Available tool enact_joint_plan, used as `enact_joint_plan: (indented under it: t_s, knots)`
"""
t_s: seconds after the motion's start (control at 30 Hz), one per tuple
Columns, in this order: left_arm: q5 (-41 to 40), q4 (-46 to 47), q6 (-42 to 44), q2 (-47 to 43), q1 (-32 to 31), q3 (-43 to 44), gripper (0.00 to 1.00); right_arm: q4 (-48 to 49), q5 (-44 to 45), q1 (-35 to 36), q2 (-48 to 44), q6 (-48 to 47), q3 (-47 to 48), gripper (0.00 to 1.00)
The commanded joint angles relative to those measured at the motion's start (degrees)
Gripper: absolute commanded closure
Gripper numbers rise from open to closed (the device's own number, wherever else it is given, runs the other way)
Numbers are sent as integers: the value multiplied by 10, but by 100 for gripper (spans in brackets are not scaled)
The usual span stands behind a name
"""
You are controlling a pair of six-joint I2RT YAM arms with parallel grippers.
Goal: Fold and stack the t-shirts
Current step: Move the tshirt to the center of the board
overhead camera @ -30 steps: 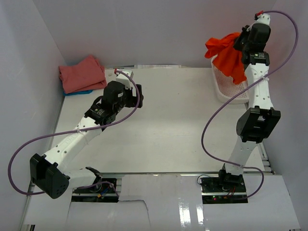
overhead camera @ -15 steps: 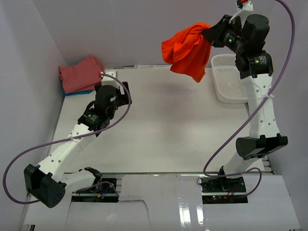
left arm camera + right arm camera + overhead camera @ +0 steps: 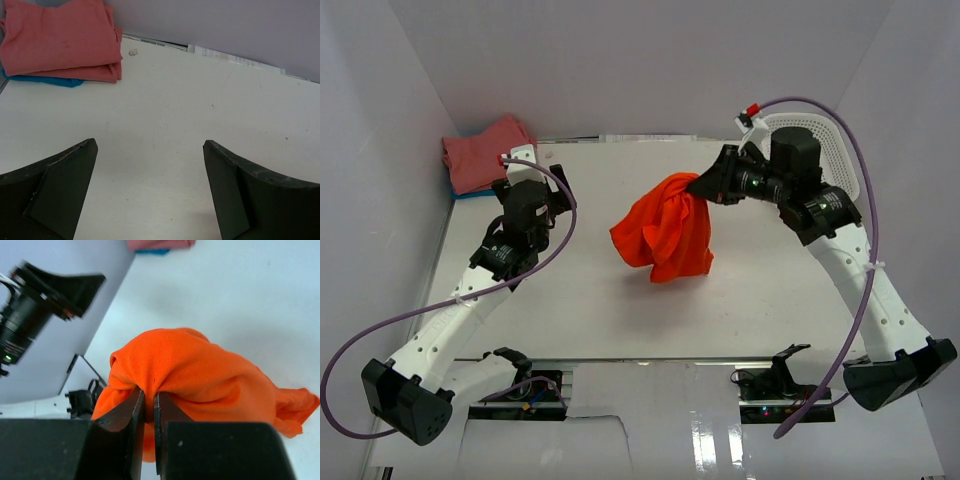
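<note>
Table [image 3: 740,300] ctr: bunched orange-red t-shirt [image 3: 665,235]

White table [image 3: 600,310] boxed in by plain pale lavender walls [image 3: 620,60]

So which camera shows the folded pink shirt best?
The left wrist view: the pink shirt lies large and clear, folded on the blue shirt. The top view shows it small, far left; the right wrist view only a sliver.
</note>
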Motion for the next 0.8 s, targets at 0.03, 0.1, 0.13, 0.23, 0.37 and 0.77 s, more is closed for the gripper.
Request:
enact_joint_plan:
  t_s: [0.03, 0.1, 0.13, 0.23, 0.37, 0.77]
  knots:
    - [-8, -11, -5, -10, 2, 21, 2, 28, -12, 17, -48, 0, -81, 92]
    - [-2, -15, -4, -8, 2, 29, 2, 25, -16, 21, -54, -15, -129, 92]
    - [1, -17, -3, -8, 2, 35, 2, 25, -19, 21, -55, -21, -143, 92]
    - [15, -22, -1, -5, 2, 43, 2, 27, -29, 23, -46, -40, -181, 92]
    - [18, -34, -3, -5, 2, 44, 2, 32, -66, 25, -29, -50, -185, 92]
    - [7, -53, -8, -4, 2, 54, 2, -96, -106, 88, 86, -90, 61, 92]
